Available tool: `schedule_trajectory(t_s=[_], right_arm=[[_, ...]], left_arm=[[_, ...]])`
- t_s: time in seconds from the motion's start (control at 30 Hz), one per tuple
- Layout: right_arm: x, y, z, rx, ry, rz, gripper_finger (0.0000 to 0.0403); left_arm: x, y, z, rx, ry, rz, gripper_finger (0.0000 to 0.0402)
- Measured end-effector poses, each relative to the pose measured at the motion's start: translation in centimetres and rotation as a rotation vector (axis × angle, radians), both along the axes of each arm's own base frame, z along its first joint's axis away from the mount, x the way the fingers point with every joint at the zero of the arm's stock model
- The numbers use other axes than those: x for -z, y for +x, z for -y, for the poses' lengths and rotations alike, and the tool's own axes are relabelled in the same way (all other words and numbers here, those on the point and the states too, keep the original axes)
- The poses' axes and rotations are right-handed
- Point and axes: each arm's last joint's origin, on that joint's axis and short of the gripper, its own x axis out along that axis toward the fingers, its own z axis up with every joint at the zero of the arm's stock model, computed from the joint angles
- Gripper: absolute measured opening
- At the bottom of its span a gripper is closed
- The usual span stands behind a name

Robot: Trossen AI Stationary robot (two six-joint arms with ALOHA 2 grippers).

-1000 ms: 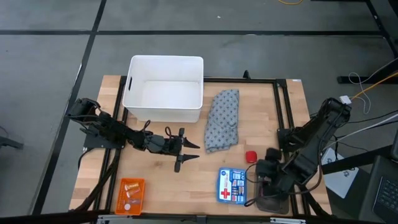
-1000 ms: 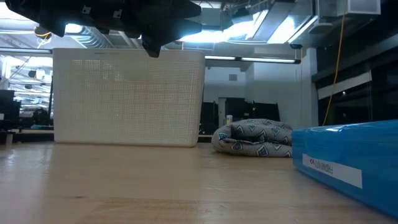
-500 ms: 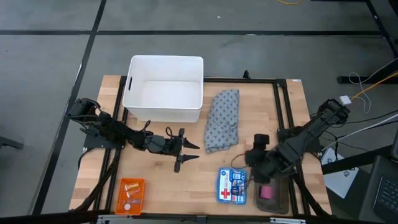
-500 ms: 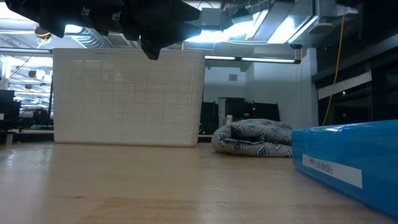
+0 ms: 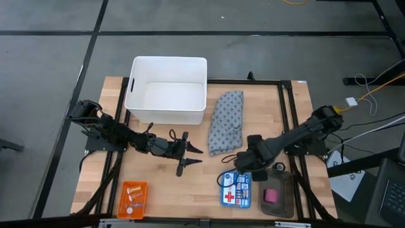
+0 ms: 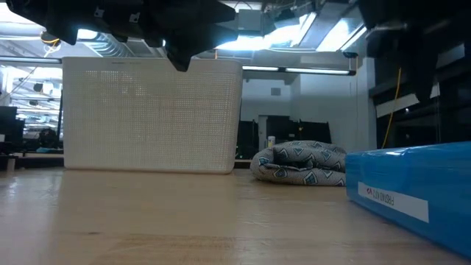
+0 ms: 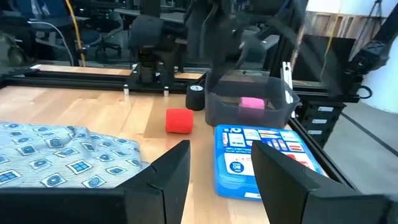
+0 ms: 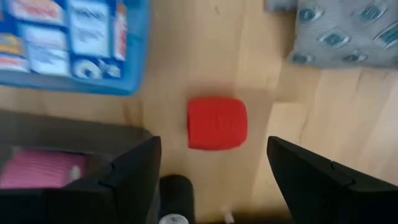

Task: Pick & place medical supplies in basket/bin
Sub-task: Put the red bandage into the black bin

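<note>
Judging by the empty white plastic bin (image 5: 167, 90), nothing is placed yet. Right tool (image 8: 211, 180), held wide, is poised over the red cylinder (image 8: 217, 123); grey-blue patterned cloth (image 5: 226, 121) lies beside the bin. Left tool (image 5: 192, 156) waits part open, empty, near the bin.

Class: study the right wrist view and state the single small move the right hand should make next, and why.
Probably lower the right hand straight down: its fingers stand open either side of the red roll, which lies free on the table, not yet gripped.
</note>
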Motion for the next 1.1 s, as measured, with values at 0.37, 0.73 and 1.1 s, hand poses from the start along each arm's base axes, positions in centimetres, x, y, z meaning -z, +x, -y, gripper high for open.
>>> schedule_trajectory(t_s=[0.37, 0.73, 1.1], right_arm=[[3.1, 1.8, 1.2, -0.036, -0.083, -0.129, 0.0293], [6.5, 0.6, 2.4, 0.014, -0.039, -0.243, 0.0293], [9.0, 0.4, 2.5, 0.026, 0.026, -0.169, 0.0293]], left_arm=[[0.0, 0.0, 0.1, 0.011, -0.004, -0.003, 0.0168], [0.0, 0.0, 0.1, 0.020, -0.012, -0.004, 0.0168], [0.0, 0.0, 0.1, 0.020, -0.010, -0.005, 0.0169]])
